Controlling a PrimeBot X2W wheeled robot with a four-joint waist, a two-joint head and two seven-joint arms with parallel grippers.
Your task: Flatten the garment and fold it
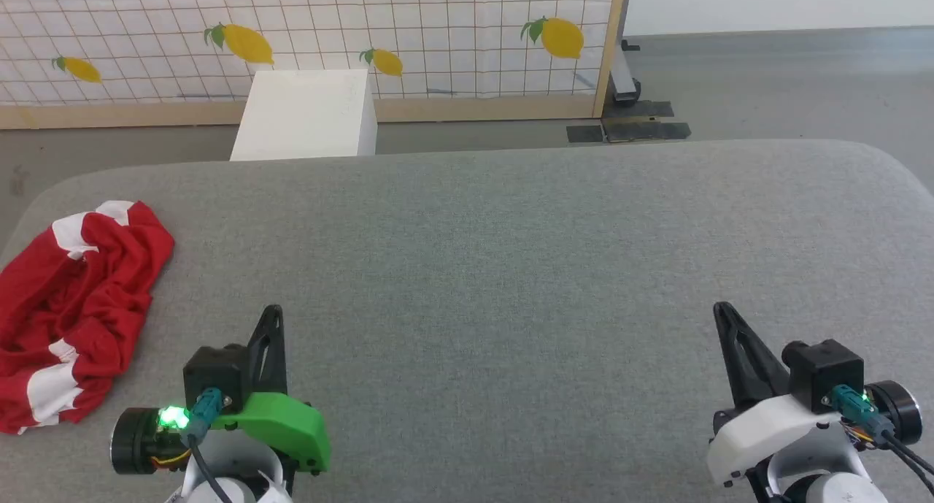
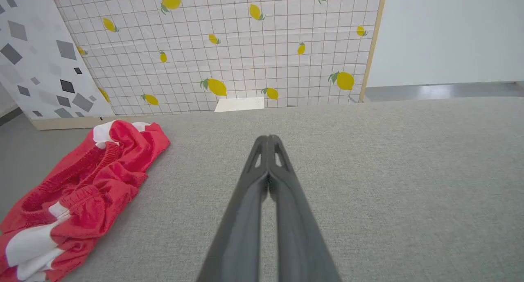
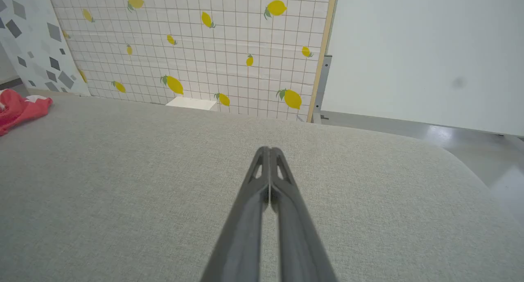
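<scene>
Nearest the robot, the left gripper [image 1: 273, 312], two long dark fingers on a bright green plastic mount, hung over the near-left part of a broad grey woven-fabric padded surface [image 1: 511, 255] with rounded corners. Its fingers [image 2: 245, 216] were pressed together right up to the tips, with nothing between them. The right gripper [image 1: 722, 310], the same dark pair on a white plastic mount, hung over the near-right part of the padded surface. Its fingers [image 3: 245, 224] likewise met tip to tip and held nothing.

Farther in, at the left end of the padded surface, lay the garment [image 1: 80, 306], a bright red soft knit piece with wide white bands. It was crumpled into a loose, wrinkled heap that reached the left edge. White bands showed at both the near and far ends of the heap. It lay well apart from the left gripper and untouched by either one.

Just beyond the far edge of the padded surface, left of its middle, stood a plain white rectangular box [image 1: 306, 116] on the smooth grey floor [image 1: 766, 87]. Behind the box rose a tall white grid-patterned panel [image 1: 438, 21] printed with yellow lemons and framed in pale wood. Beyond the far-left corner leaned a white board [image 2: 32, 61] scattered with grey diamonds. Beyond the far-right corner stood a plain white wall [image 3: 409, 48].
</scene>
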